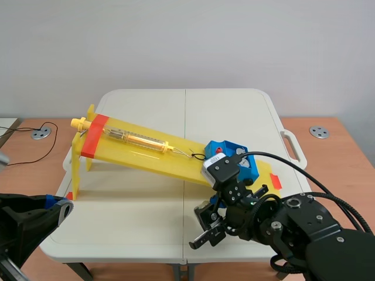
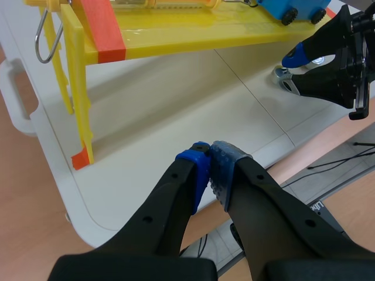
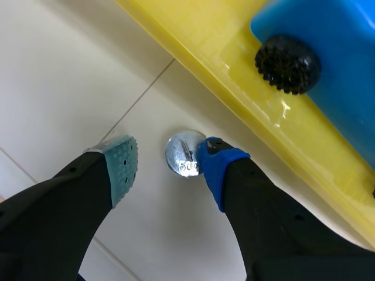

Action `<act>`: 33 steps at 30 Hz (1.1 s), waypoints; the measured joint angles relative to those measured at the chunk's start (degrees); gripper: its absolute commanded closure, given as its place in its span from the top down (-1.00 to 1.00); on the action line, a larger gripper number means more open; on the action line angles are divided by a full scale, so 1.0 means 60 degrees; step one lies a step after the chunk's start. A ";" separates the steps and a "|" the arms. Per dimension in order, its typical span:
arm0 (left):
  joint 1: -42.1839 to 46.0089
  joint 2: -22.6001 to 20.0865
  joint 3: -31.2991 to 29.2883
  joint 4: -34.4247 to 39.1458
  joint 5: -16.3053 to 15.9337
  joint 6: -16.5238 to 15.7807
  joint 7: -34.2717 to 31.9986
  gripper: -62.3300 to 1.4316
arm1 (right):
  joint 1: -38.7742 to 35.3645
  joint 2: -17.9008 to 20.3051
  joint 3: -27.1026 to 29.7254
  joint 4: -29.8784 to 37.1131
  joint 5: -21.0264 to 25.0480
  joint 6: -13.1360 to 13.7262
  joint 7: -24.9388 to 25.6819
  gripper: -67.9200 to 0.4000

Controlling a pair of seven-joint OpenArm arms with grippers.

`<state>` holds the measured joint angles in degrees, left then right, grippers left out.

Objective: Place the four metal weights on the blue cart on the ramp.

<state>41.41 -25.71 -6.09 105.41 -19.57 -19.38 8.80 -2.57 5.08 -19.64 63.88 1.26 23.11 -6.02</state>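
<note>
On the white table (image 1: 146, 222), a weight (image 3: 183, 155) was seen lying just beside the ramp (image 3: 234, 76), near the cart (image 3: 328, 58). It was judged dense, stiff and slippery, best pinched across its rim. The right gripper (image 3: 167, 163) was spread open around it; the left gripper (image 2: 210, 170) was closed on nothing.

White table (image 1: 146, 222) bears a yellow ramp (image 1: 143, 157) and 1 metal weight (image 3: 183, 154).

Weight (image 3: 181, 153): one edge lay hidden under the blue pad of the right gripper (image 3: 167, 160); its stamped number was only partly readable.
Cart (image 3: 328, 64): was cut off in the right wrist view; its near side was hidden behind the right arm (image 1: 234, 187).
</note>
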 measured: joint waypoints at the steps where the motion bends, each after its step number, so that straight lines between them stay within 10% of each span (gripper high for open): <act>1: 0.0000 0.0000 0.0000 0.0000 0.0000 0.0000 0.0000 -0.87 | 0.0000 0.0000 0.0000 0.0000 0.0000 0.0000 0.0004 -0.24; 20: 0.0000 0.0000 0.0000 0.0000 0.0000 0.0000 0.0000 -0.87 | 0.0004 -0.0004 0.0000 -0.0160 0.0000 0.0000 0.0186 -0.24; 33: 0.0000 0.0000 0.0000 0.0000 0.0000 0.0000 0.0000 -0.87 | 0.0029 -0.0004 0.0000 -0.0415 0.0007 -0.0040 0.0586 -0.70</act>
<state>41.41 -25.71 -6.09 105.41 -19.57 -19.38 8.80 -2.39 5.06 -19.64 61.39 1.30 22.87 -2.50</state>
